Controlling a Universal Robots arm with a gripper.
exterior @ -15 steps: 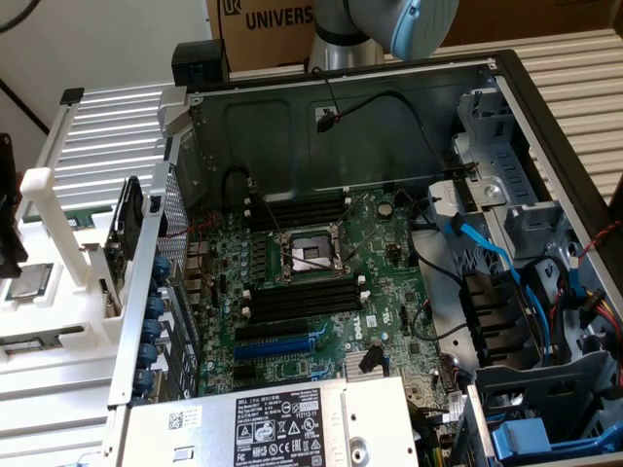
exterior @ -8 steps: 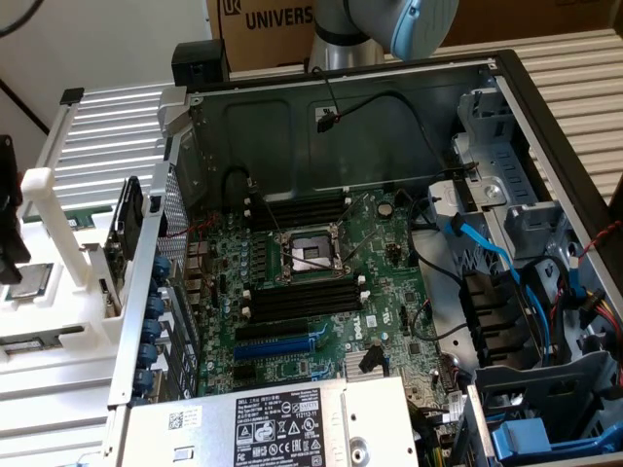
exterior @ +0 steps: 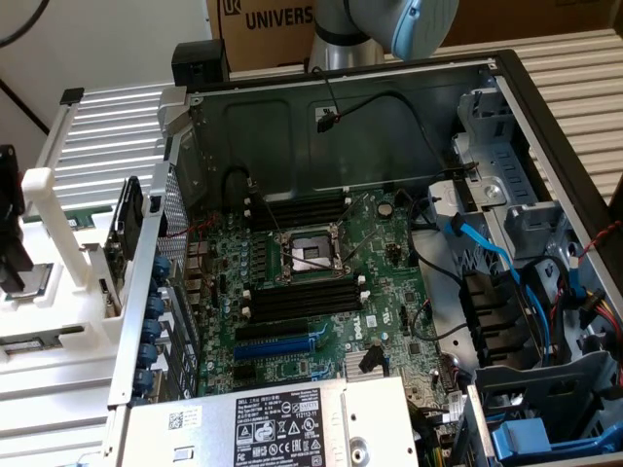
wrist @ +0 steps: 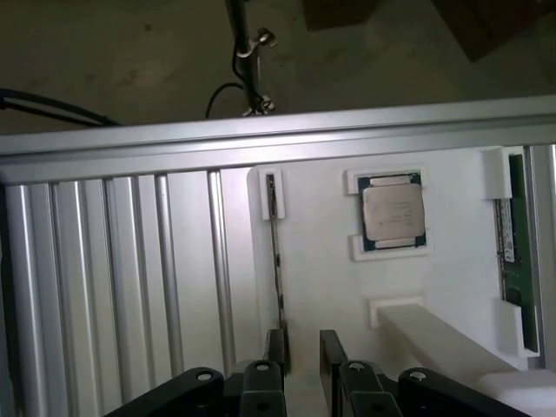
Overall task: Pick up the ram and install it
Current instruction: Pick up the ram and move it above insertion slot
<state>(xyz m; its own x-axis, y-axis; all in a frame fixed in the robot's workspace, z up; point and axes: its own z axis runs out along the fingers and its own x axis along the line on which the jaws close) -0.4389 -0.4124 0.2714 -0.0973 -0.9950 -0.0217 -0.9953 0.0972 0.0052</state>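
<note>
Black fingers of your gripper stand spread apart in the wrist view, with nothing between them, over a white fixture plate. One finger sits right at the end of a thin dark strip that stands on edge in a white clip. From this angle you cannot tell whether finger and strip touch, or what the strip is. The ram, dark green with a small pale label, sits in its own white brackets at the far side of the same plate, well apart from the gripper. Between strip and ram you see a processor chip with a silver lid, seated in a white frame. The plate rests on a ribbed aluminium table, bordered by an aluminium rail.

In the exterior view the open computer case takes the middle and right of the frame. Its green motherboard carries the processor socket at centre, with black memory slots above it and a second bank below. A blue expansion slot runs under those, and the power supply lies along the bottom edge. Your robot arm shows at top centre, and the fixture's upright post stands at the exterior view's left.
</note>
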